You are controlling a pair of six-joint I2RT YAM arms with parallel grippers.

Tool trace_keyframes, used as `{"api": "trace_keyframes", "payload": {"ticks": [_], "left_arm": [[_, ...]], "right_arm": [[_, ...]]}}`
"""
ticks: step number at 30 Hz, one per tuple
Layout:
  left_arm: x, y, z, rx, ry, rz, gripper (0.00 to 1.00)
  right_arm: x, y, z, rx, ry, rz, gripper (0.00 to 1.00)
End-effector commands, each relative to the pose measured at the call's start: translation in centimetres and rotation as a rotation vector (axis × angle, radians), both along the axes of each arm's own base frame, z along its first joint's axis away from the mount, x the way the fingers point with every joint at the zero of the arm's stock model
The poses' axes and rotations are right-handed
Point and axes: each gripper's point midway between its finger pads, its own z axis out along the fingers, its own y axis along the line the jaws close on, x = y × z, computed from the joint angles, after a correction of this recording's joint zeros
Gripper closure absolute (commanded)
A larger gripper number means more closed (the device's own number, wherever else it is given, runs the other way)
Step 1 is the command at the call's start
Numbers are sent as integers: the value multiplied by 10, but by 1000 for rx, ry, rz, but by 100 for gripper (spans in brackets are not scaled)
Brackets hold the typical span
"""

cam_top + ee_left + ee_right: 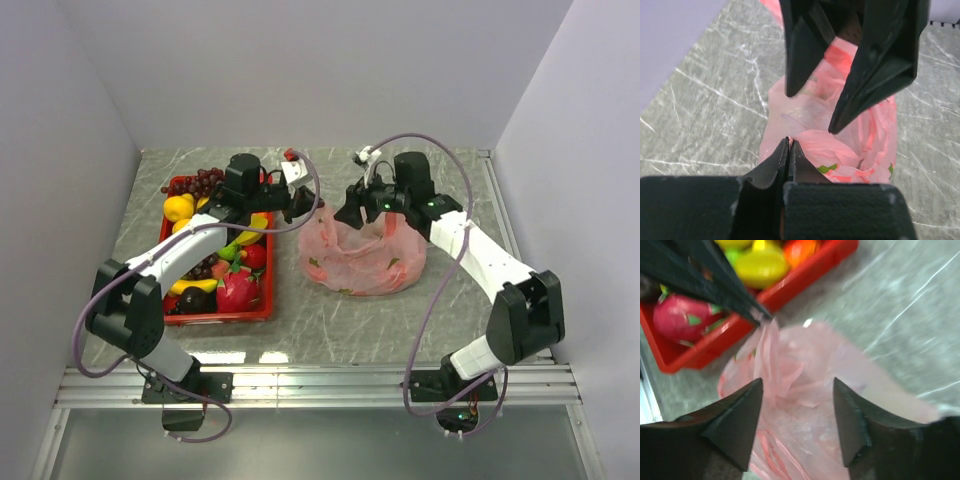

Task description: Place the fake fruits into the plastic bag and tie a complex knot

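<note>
Your left gripper (pixel 789 146) has its jaws pressed together on a fold of pink film at the left rim of the bag (pixel 362 262). Your right gripper (pixel 797 382) hangs over the bag's mouth with jaws spread, holding nothing. The fruits (pixel 238 290) sit in the tray (pixel 255 318) just left of the bag, and none show through its film, so I judge that loading has not begun and the tying is all left to do.
</note>
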Motion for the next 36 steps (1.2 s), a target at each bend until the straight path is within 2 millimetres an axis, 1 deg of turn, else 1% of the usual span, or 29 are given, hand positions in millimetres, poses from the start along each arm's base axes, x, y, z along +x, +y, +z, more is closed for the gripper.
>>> {"api": "trace_keyframes", "payload": {"ticks": [1, 2, 3, 4, 6, 7, 9, 10, 15, 16, 18, 19, 20, 21, 22, 23, 25, 26, 27, 28, 29, 30, 31, 32, 33, 35, 36], "left_arm": [[-15, 0, 17, -16, -55, -46, 100], [-14, 0, 16, -14, -53, -43, 100], [-14, -1, 16, -14, -50, -44, 100], [-11, -1, 18, -16, -53, -39, 100], [-9, -3, 20, -23, -43, -36, 100], [-8, -4, 22, -25, -41, -39, 100], [-8, -6, 23, -26, -29, -39, 100], [-6, -6, 25, -28, -31, -38, 100], [-3, -7, 24, -19, -23, -27, 100], [-1, -8, 27, -23, -26, -25, 100], [4, -9, 25, -25, -3, 2, 100], [9, -9, 31, -34, -5, 21, 100], [13, -10, 33, -50, 30, 47, 100], [18, -11, 30, -53, 50, 68, 100], [26, -11, 39, -72, 46, 99, 100], [28, -13, 42, -95, 83, 117, 100], [34, -15, 47, -134, 133, 150, 99], [33, -17, 48, -158, 187, 161, 95], [32, -16, 51, -173, 209, 158, 89], [23, -16, 51, -188, 242, 118, 83], [25, -9, 59, -240, 286, 127, 74], [20, -1, 69, -277, 297, 129, 56], [15, 7, 60, -291, 346, 141, 50], [14, 20, 62, -320, 400, 154, 45], [7, 28, 68, -324, 407, 153, 36], [-1, 43, 56, -288, 419, 175, 27], [-15, 49, 50, -270, 433, 174, 24]], "right_arm": [[-3, -2, 37, 33, -69, -5, 30], [-6, 3, 47, 86, -55, -5, 19], [-10, 7, 46, 107, -36, 1, 12], [-14, 12, 48, 138, 1, 0, 8], [-15, 20, 44, 160, 25, 9, 7], [-18, 26, 37, 167, 55, 8, 7], [-13, 30, 29, 171, 53, -9, 5], [-14, 33, 15, 157, 74, -6, 5], [-19, 44, -16, 139, 97, 32, 4], [-22, 45, -24, 129, 107, 39, 4], [-26, 49, -34, 121, 121, 47, 4], [-29, 49, -40, 111, 129, 48, 8], [-30, 49, -43, 106, 134, 48, 17], [-32, 50, -46, 104, 141, 50, 23], [-35, 50, -49, 102, 151, 49, 30], [-38, 50, -48, 106, 152, 59, 53], [-41, 49, -48, 106, 154, 71, 73], [-44, 50, -46, 108, 152, 89, 95], [-46, 49, -47, 108, 150, 94, 100], [-47, 48, -44, 115, 138, 100, 100], [-47, 46, -43, 123, 133, 99, 100], [-49, 47, -40, 138, 126, 117, 100], [-49, 46, -40, 142, 125, 120, 100], [-49, 44, -38, 147, 127, 122, 100], [-51, 44, -38, 152, 134, 130, 100], [-52, 42, -36, 163, 130, 133, 100], [-55, 42, -38, 167, 138, 138, 100]]}}
